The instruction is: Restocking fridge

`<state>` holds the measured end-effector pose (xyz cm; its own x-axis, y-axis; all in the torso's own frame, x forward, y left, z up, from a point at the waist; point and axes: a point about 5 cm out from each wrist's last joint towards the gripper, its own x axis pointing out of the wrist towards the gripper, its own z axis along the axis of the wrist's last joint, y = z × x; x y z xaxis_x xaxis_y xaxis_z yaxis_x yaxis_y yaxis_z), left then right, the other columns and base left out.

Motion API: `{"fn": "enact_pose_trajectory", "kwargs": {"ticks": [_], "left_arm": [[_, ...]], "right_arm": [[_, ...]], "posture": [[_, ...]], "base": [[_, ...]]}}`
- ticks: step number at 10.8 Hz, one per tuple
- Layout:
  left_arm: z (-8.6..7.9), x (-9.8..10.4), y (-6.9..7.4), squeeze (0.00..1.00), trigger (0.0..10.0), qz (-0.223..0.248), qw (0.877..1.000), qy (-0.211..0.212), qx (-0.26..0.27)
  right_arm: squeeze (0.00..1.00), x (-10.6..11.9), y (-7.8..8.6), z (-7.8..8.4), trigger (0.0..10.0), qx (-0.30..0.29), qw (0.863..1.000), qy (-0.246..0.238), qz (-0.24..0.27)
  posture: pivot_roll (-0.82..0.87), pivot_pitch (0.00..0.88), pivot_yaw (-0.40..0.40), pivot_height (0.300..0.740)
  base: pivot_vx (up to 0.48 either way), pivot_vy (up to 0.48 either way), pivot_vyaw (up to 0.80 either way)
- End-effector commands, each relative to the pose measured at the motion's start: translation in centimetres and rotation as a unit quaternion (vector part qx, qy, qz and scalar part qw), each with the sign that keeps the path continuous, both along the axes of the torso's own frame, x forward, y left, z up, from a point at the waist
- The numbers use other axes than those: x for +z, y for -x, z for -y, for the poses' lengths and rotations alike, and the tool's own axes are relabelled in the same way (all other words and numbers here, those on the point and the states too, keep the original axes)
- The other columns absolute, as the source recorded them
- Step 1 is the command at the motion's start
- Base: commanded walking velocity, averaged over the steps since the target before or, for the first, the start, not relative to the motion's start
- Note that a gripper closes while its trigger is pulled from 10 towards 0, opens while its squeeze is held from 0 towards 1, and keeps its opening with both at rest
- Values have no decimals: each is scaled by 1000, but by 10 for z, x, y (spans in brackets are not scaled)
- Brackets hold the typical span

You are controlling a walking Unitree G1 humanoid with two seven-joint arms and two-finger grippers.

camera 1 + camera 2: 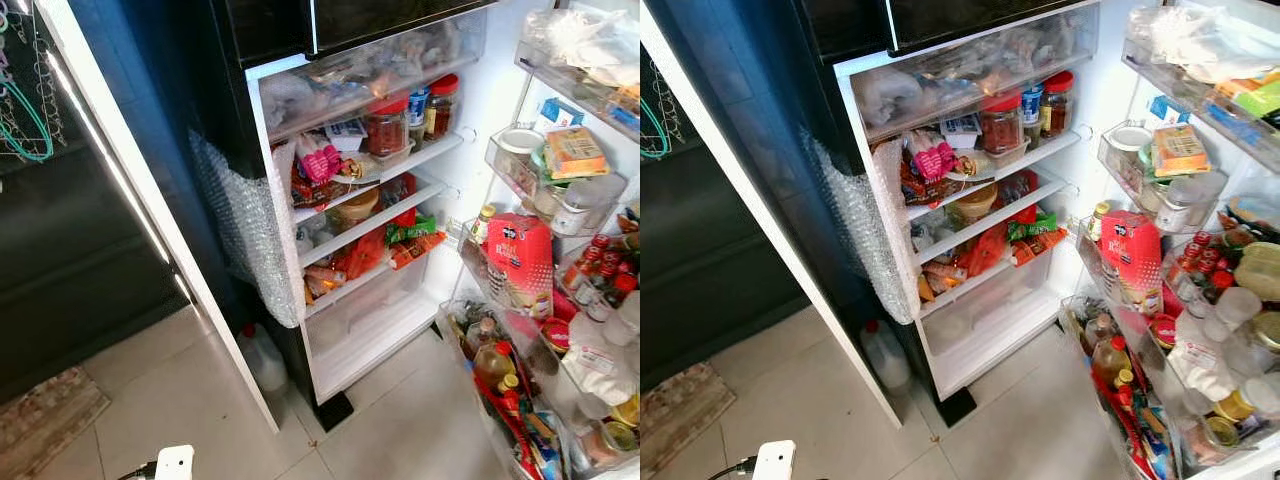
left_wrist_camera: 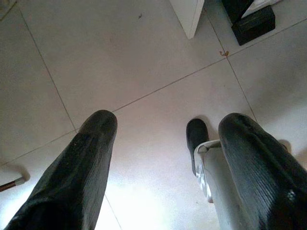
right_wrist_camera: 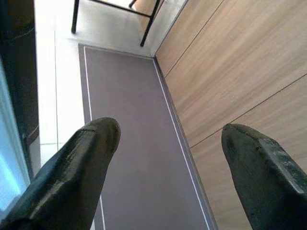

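One door wide open on this fridge [image 1: 400, 230], shelves crammed with jars and packets, and the door rack [image 1: 1160, 300] over at 3 o'clock is just as stuffed, red carton [image 1: 520, 262] and bottles included. The left gripper [image 2: 163, 158] hangs over the tiled floor [image 2: 144, 72] with its jaws spread and nothing held. The right gripper [image 3: 168, 158] is also gaping empty, above a grey mat [image 3: 129, 143] beside wood panelling [image 3: 240, 72].

Red-lidded jars [image 1: 388, 125], black fridge [image 1: 480, 110]
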<state>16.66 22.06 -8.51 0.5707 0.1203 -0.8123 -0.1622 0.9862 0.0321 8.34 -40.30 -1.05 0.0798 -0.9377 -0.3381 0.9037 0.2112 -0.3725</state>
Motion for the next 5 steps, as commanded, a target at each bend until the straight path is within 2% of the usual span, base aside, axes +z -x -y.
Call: {"fn": "enact_pose_trajectory", "kwargs": {"ticks": [1, 3, 5], "left_arm": [[-6, 1, 2, 0, 10000, -4, 1000, -8, -1], [-7, 1, 1, 0, 10000, -3, 1000, -7, -1], [-7, 1, 1, 0, 10000, -2, 1000, -8, -2]], "right_arm": [[0, 4, -2, 4, 10000, 2, 1000, 8, 9], [0, 7, -1, 7, 10000, -4, 1000, 14, 14], [0, 8, 11, 12, 10000, -25, 1000, 13, 12]], "posture": [[-197, 0, 85, 740], [-191, 0, 87, 740], [-193, 0, 88, 740]], "base": [[0, 0, 0], [0, 0, 0], [0, 0, 0]]}}
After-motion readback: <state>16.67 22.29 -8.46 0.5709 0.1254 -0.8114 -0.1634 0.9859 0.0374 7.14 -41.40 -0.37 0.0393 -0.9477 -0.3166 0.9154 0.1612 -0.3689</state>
